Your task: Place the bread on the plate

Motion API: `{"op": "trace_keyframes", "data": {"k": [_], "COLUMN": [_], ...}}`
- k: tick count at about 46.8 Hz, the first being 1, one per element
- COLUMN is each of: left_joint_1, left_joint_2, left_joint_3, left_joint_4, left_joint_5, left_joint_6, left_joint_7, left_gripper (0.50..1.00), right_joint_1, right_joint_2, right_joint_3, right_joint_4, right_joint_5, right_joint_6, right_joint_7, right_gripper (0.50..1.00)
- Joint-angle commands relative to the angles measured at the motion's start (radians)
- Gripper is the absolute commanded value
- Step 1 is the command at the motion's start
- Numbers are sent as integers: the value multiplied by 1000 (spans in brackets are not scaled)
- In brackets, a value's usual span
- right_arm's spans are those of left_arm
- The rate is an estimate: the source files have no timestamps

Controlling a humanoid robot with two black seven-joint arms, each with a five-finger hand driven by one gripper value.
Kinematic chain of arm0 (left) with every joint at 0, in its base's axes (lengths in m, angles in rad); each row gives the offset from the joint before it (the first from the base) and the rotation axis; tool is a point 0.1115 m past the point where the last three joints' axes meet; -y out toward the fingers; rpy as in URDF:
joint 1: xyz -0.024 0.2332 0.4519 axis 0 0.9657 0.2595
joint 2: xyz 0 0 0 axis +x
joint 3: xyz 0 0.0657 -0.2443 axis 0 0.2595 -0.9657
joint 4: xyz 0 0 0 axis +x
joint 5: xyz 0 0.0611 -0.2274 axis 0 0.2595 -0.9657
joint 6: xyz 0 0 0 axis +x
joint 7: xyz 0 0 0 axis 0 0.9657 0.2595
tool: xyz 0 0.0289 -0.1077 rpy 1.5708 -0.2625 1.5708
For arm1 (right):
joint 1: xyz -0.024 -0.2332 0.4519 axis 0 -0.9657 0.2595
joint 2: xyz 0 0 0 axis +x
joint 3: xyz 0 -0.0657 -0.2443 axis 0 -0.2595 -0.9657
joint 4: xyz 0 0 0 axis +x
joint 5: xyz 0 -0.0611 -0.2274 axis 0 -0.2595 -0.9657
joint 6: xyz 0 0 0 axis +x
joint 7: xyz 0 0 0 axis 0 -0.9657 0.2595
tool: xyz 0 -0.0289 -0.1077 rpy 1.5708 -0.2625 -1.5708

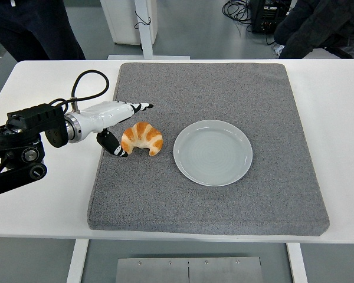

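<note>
So the croissant [142, 138] is sitting on the grey mat [212, 88], just left of the plate [213, 152] but not touching it, there's a small strip of mat between the two. Plate is a pale grey-green round one with nothing on it, sitting roughly mid-mat.

The left hand [115, 121] comes in from the left edge on its black arm, white shell with black fingertips. It's right up against the croissant's left side. Fingers [143, 107] stretch out past the far side of the pastry, and the thumb [114, 145] hangs down on the near-left side, so the hand is spread around the croissant's left end rather than clamped on it. Can't honestly tell if the thumb tip is touching the crust or just beside it. The croissant lies flat on the mat, horns pointing toward the near edge.

The mat covers most of the white table [41, 212]. Someone in dark clothes [35, 26] stands at the top left
</note>
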Motion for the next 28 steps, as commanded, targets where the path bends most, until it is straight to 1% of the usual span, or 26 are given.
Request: {"op": "trace_keyframes", "data": {"k": [1,8,15,22,28], "left_joint_1": [6,15,40,58,67], "left_joint_2": [-8,-54,-106,-131,-154], "left_joint_3": [-2,0,0,0,-2], "left_joint_4": [22,60,102,128,154], "left_joint_5": [32,61,122,148,167], "left_joint_6": [6,25,61,67,100], "left_joint_7": [0,-2,-5,-5,-7], "left_gripper": [1000,1000,1000,1000,1000], "right_joint_1": [0,0,0,0,0], "right_joint_2": [0,0,0,0,0], "right_joint_3": [0,0,0,0,0], "right_joint_4": [0,0,0,0,0], "right_joint_5": [0,0,0,1,0], "right_joint_6": [0,0,0,0,0], "right_joint_7": [0,0,0,0,0], "right_gripper": [1000,1000,1000,1000,1000]}}
